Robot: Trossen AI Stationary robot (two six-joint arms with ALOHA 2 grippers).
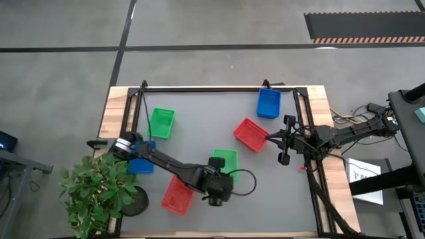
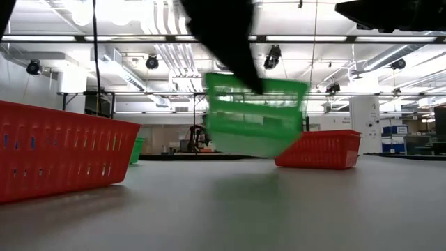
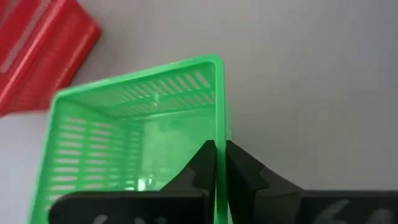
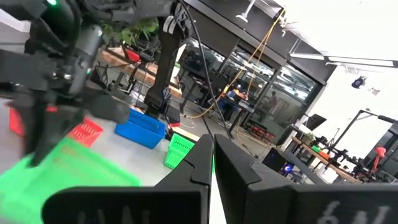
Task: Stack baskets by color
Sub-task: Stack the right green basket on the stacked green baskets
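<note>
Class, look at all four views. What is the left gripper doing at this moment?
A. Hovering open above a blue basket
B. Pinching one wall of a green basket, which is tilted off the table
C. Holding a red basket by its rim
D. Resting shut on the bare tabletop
B: in the left wrist view the left gripper is shut on a side wall of the green basket, and the low view shows that basket tilted above the table.

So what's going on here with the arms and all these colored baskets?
The left gripper is shut on the rim of a green basket and holds it tilted, clear of the table. The right gripper is shut and empty, hovering beside a red basket. Another green basket, two blue ones and a second red one lie scattered, none visibly stacked yet.
</note>
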